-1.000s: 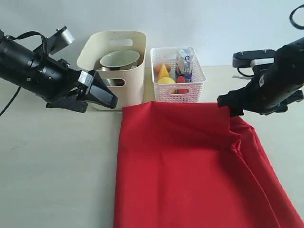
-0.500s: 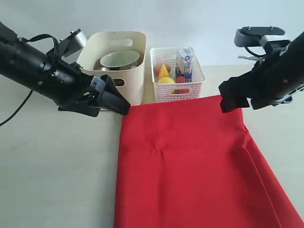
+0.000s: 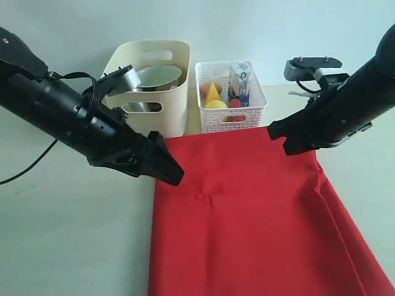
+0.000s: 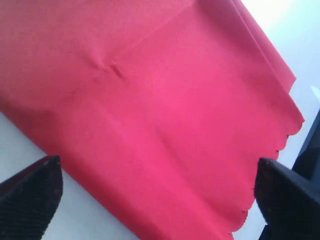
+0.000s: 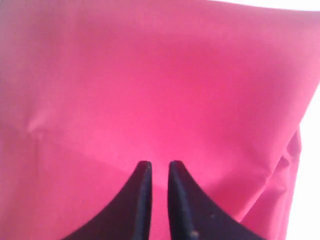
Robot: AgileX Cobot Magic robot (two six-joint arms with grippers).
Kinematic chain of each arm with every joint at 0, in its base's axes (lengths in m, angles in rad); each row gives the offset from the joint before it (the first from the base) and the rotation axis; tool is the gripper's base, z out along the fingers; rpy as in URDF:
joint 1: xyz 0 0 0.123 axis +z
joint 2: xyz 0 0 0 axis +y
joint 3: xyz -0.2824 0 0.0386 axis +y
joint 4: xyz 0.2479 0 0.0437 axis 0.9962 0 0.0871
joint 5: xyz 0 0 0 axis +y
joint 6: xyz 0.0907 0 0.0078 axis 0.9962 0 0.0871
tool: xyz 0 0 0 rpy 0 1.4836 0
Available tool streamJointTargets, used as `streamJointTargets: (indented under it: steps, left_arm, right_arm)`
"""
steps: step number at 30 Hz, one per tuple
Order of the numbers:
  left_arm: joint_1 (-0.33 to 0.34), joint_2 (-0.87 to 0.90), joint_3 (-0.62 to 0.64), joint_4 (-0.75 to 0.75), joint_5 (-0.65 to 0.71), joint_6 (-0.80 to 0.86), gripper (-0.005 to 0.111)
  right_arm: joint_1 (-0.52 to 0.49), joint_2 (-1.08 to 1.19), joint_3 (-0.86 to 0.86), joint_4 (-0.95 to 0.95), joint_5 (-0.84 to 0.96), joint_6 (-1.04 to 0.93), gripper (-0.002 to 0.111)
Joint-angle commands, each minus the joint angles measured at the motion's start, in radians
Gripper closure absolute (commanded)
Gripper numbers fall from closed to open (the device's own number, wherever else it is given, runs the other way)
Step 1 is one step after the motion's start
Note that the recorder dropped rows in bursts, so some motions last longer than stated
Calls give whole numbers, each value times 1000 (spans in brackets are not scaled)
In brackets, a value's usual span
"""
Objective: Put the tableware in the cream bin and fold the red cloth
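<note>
Light, limp and thin, the large bright red fabric cloth (image 3: 247, 209) lies spread in front of the tall cream plastic bin (image 3: 174, 105) and looks best pinched at its far corners. The left gripper (image 3: 165, 165) hovers wide open and empty at one corner; the right gripper (image 5: 156, 167) is nearly closed over the other, any catch unclear. No writing is legible

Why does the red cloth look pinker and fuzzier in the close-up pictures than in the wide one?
Exterior view: even light, soft shadows, the red cloth a true red. Right wrist view: the cloth glows pink and soft, the table burns white, the right end effector is a dark silhouette. Left wrist view: creases clear, the left end effector's fingers blurred.
</note>
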Motion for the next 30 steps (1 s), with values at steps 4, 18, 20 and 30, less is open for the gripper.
streamJointTargets:
  steps: [4, 18, 20, 30]
  left_arm:
    - [-5, -8, 6, 17, -34, 3, 6]
    - [-5, 16, 30, 15, -199, 3, 6]
    - [-5, 28, 30, 15, -199, 3, 6]
    - [-5, 61, 36, 13, -190, -17, 6]
  right_arm:
    - [-33, 120, 0, -30, -257, 42, 108]
    - [-98, 323, -64, -30, -299, 62, 108]
    - [-98, 331, -76, -30, -277, 62, 108]
    - [-98, 163, -83, -29, -163, 65, 108]
